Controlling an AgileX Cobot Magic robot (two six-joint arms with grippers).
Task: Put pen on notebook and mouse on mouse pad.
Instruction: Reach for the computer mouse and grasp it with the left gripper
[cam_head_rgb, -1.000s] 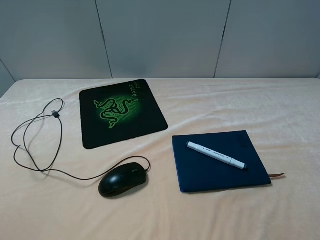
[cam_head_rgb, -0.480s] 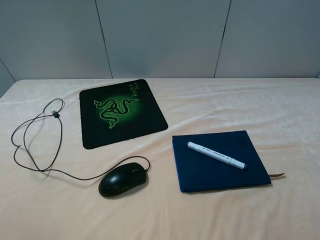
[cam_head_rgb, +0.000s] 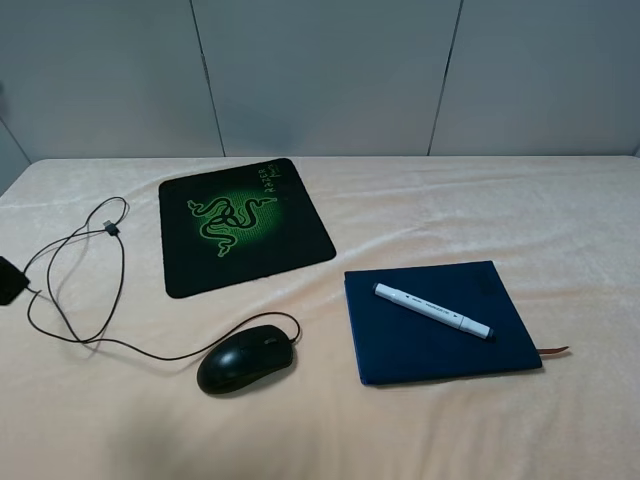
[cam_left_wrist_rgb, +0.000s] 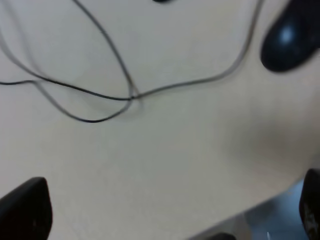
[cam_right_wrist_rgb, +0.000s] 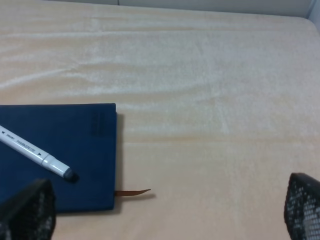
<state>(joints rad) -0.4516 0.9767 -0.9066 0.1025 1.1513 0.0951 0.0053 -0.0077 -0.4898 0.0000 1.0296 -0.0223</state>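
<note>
The pen (cam_head_rgb: 433, 312) lies slantwise on the closed notebook (cam_head_rgb: 420, 352), which sits on the right side of the cream cloth (cam_head_rgb: 420, 200). A brown ribbon (cam_head_rgb: 555, 350) pokes out at the notebook's near right corner. The mouse (cam_head_rgb: 243, 360) rests on the bare cloth left of the notebook, just in front of the pad (cam_head_rgb: 245, 225) and apart from it. The pad's green emblem shows in full. The cable (cam_left_wrist_rgb: 165, 89) trails from the mouse in loose loops off to the left. The left gripper (cam_left_wrist_rgb: 167, 220) hangs over those loops by the table's left edge, jaws spread wide, with only cloth between them. Its view is blurred. The right gripper (cam_right_wrist_rgb: 165, 212) hovers over the cloth beside the notebook's ribbon end, its jaws likewise wide apart and pinching nothing.
</note>
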